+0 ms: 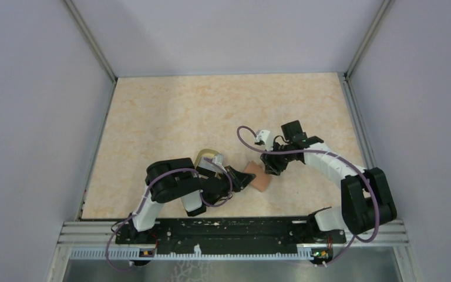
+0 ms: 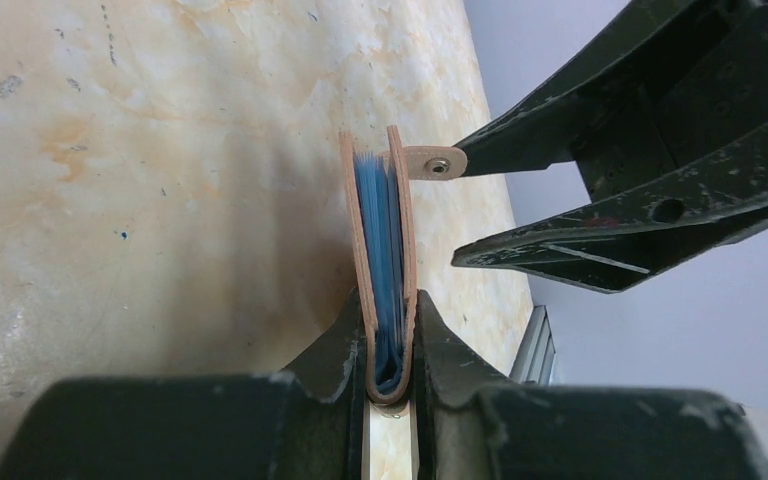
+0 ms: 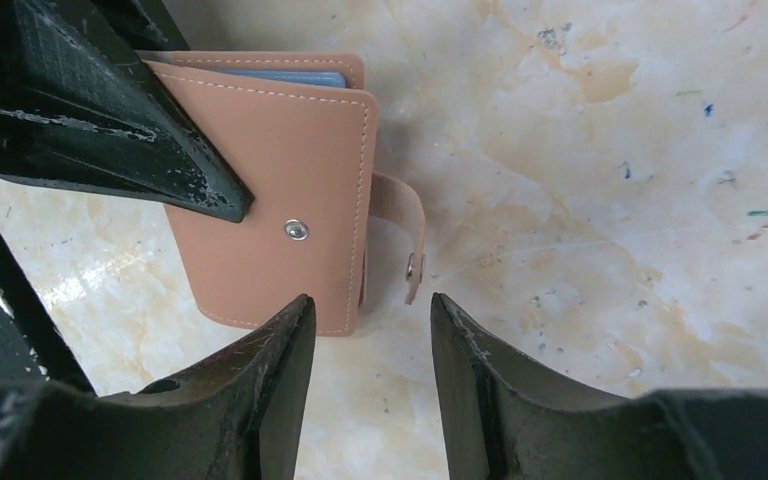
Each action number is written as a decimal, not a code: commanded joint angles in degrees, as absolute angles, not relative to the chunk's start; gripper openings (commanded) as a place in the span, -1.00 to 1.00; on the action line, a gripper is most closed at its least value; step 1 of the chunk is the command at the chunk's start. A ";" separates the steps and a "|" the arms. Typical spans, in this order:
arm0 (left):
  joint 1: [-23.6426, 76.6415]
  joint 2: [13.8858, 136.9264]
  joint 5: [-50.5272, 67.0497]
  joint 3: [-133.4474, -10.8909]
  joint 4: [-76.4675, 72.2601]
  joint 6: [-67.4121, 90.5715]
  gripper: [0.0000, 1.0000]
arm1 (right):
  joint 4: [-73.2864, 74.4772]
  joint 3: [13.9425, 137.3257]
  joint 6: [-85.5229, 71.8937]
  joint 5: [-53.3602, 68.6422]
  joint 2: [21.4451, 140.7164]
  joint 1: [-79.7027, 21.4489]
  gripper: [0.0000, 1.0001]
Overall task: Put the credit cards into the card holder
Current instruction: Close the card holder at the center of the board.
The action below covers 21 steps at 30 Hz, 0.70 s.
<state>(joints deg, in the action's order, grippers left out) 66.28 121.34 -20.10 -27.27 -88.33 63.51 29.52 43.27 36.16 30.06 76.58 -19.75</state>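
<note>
The card holder (image 1: pixel 257 177), reddish-brown with a light blue inside, stands on edge above the table, nearly closed. My left gripper (image 2: pixel 390 305) is shut on its folded spine. In the left wrist view its snap tab (image 2: pixel 434 163) sticks out to the right. My right gripper (image 3: pixel 370 312) stands open just in front of that tab (image 3: pixel 401 228), touching nothing, with the closed cover (image 3: pixel 280 190) ahead to its left. From above, the right gripper (image 1: pixel 272 166) sits right beside the holder. No credit cards show; only blue sleeves are visible inside.
An oval tan-rimmed dish (image 1: pixel 207 157) lies behind the left wrist. The marbled beige tabletop (image 1: pixel 211 111) is enclosed by grey walls, with a metal rail (image 1: pixel 235 235) along the near edge. The two arms meet close together at the table's near middle.
</note>
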 commanded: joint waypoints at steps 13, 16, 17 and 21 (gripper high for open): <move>66.53 123.31 -20.29 -26.87 -97.82 63.72 -1.00 | 31.95 50.41 33.89 45.81 83.31 -14.45 -0.31; 66.53 123.41 -20.14 -26.98 -97.82 63.72 -1.00 | 32.26 50.84 33.41 45.91 84.27 -14.16 -0.39; 66.53 123.41 -20.11 -26.98 -97.84 63.72 -1.00 | 32.44 51.03 33.40 45.85 84.54 -14.09 -0.42; 66.53 123.44 -20.08 -26.98 -97.89 63.72 -1.00 | 31.99 50.97 32.87 44.71 84.84 -13.98 -0.49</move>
<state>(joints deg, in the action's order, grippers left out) 66.28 121.80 -20.12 -27.27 -88.42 63.90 32.64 48.16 33.76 43.62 84.44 -14.59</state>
